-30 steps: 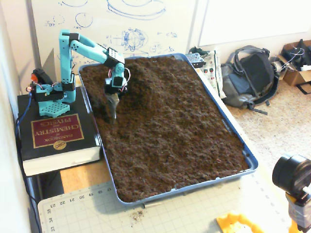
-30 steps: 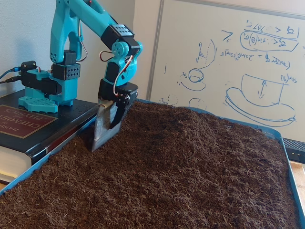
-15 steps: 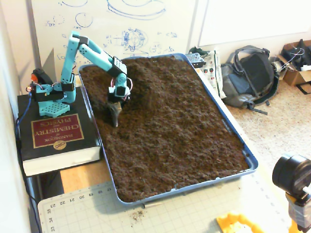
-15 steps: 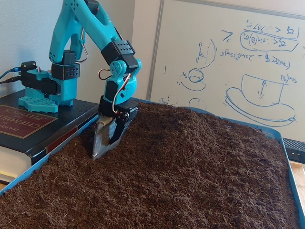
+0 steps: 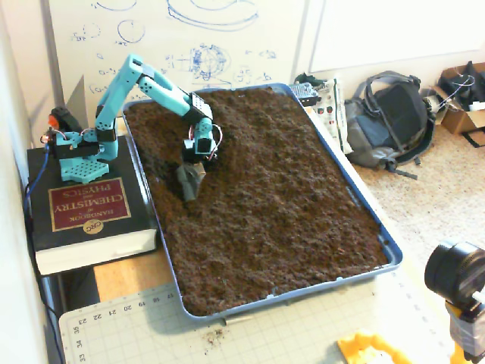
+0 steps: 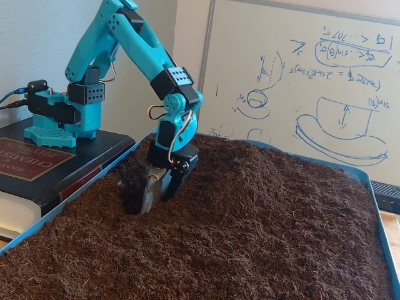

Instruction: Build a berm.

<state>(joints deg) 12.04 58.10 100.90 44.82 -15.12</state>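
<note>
A whiteboard (image 5: 182, 38) covered in blue marker sketches fills the wall behind the bench, and in the fixed view from above a grey backpack (image 5: 390, 121) slumps on the speckled floor to the right. Most of the bench is taken up by a wide blue tray (image 5: 390, 246) packed with dark-brown crumbly soil (image 5: 288, 205). The soil is not level: in the low fixed view it swells into a broad mound, the berm (image 6: 250, 169), which rises just right of the arm's tip and runs back toward the tray's far side, sloping down to flatter ground in the foreground. From above that same rise (image 5: 250, 129) is harder to read; it only looks lumpy.

Left of the tray lies a thick black chemistry handbook (image 5: 83, 208), and on it stands the base of the turquoise arm (image 5: 144, 80). The arm reaches up, bends over the tray's edge and points straight down. Its gripper (image 6: 157, 187) has its tip pushed into the soil beside a small dark hollow (image 6: 132, 200). The jaws look set slightly apart, a narrow gap between the grey scoop-like finger (image 6: 150, 187) and the black one, with nothing visibly pinched.

A pale grey cutting mat (image 5: 151, 326) lies in front of the tray.
</note>
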